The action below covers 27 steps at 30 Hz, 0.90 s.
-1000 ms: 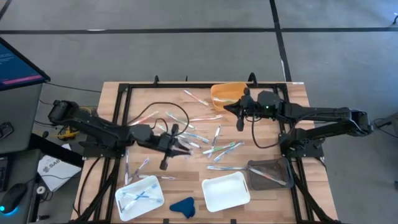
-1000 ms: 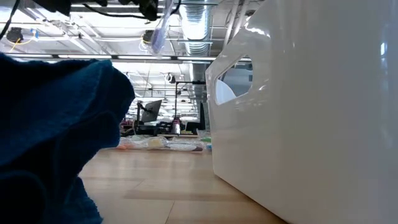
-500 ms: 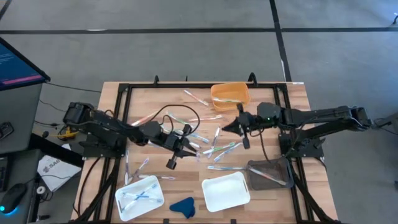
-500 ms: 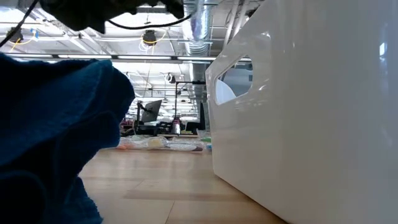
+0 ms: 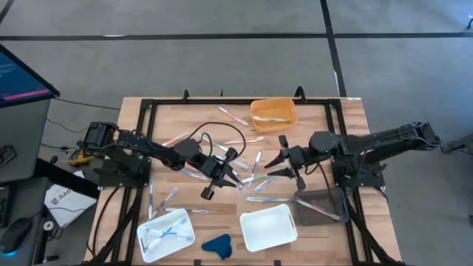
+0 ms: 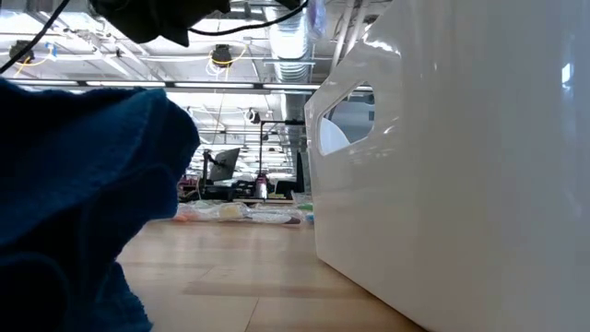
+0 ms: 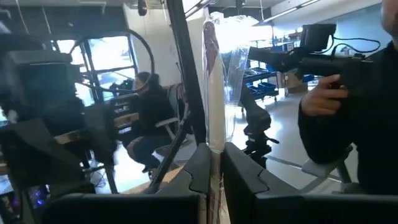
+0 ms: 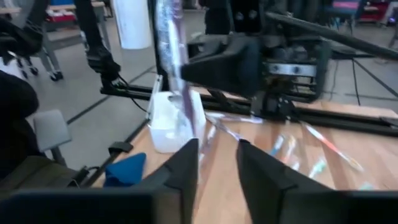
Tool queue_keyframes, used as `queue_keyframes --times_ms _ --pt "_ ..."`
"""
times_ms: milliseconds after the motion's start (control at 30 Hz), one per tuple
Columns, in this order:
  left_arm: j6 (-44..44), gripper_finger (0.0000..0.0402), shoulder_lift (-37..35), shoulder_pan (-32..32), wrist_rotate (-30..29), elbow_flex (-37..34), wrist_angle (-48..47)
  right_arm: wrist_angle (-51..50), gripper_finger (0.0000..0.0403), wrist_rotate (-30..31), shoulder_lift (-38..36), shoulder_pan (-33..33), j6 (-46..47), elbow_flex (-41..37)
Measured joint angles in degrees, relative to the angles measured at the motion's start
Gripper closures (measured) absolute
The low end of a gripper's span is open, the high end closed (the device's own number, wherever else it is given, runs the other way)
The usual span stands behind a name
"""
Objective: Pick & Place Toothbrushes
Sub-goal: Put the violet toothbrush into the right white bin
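Observation:
Several thin wrapped toothbrushes (image 5: 255, 176) lie flat and scattered on the middle of the wooden table. My left gripper (image 5: 228, 174) hovers over them, shut on one wrapped toothbrush (image 7: 211, 87). That toothbrush stands up out of its fingers and also shows at the top of the low view (image 6: 316, 13). My right gripper (image 5: 274, 164) is open and faces the left one from the table's right. In its wrist view the held toothbrush (image 8: 171, 56) shows above its left fingertip without touching it. More toothbrushes lie in the near-left white tray (image 5: 145, 238) and in the orange bin (image 5: 256, 118). My left gripper pinches the wrapped toothbrush between its two fingers (image 7: 200, 167) part-way along. The toothbrush is lifted clear of the table and stands upright in the fingers.
A second white tray (image 5: 250, 235) and a dark tray (image 5: 304, 214) sit near the front edge. A blue cloth lump (image 5: 216, 244) lies between the white trays. A black cable (image 5: 194, 134) loops over the table. The black frame rails (image 5: 145, 125) border the work area.
My left gripper has carried the toothbrush toward the table's right; in the low view the brush has shifted rightward and up. My right gripper has left the orange bin, moved toward the near edge and turned to face the left gripper.

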Motion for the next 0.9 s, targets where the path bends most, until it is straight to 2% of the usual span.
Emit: queue_keyframes --times_ms 200,367,567,733,900 --pt "2.98 0.0390 0.00 1.93 -1.05 2.98 0.73 1.33 0.0222 -0.07 0.00 0.99 0.02 0.29" --pt "4.90 0.0390 0.00 2.55 -1.21 6.39 1.21 2.34 0.0189 0.04 0.10 0.93 -0.15 0.58" --pt "7.17 0.0390 0.03 2.53 -0.73 7.35 0.96 4.59 0.0182 0.17 1.86 0.93 -2.84 0.58" --pt "7.15 0.0390 3.34 2.51 -2.92 7.74 1.44 12.02 0.0189 0.28 6.94 0.34 -4.70 0.66" --pt "5.65 0.0390 5.62 3.22 -3.43 8.90 1.58 11.52 0.0200 0.31 7.89 -0.70 -4.55 2.02"
